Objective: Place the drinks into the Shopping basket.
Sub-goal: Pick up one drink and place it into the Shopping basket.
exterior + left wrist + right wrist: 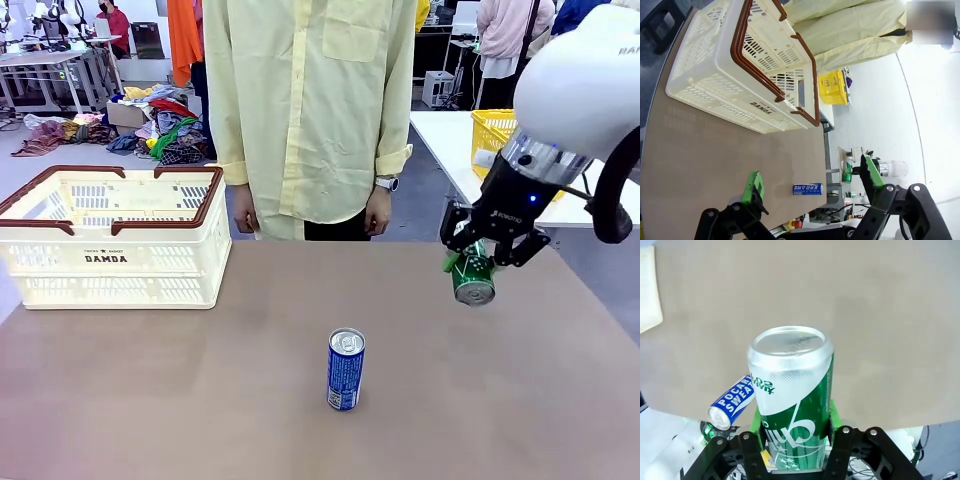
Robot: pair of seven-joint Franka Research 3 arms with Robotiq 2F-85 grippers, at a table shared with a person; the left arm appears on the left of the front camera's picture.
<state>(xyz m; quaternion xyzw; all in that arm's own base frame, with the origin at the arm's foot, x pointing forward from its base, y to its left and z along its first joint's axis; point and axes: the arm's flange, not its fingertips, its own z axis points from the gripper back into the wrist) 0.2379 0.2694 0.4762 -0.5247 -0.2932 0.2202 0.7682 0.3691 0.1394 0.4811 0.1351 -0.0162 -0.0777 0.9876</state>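
Now, from the front, we are seeing the right gripper (478,262) clamping a tilted green can (473,281), raised right of the blue can (346,370); the Shopping basket (110,262) is sitting far left of it. From the left wrist, the left gripper (811,172) is gaping wide, empty. From the right wrist, the green can is sitting squarely between the jaws.

The green can (792,405) and blue can (345,370) are glossy metal, the basket (110,285) matt plastic.

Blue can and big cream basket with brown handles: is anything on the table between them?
Nothing: the front view shows bare brown tabletop between the upright blue aluminium can and the cream slotted plastic basket.
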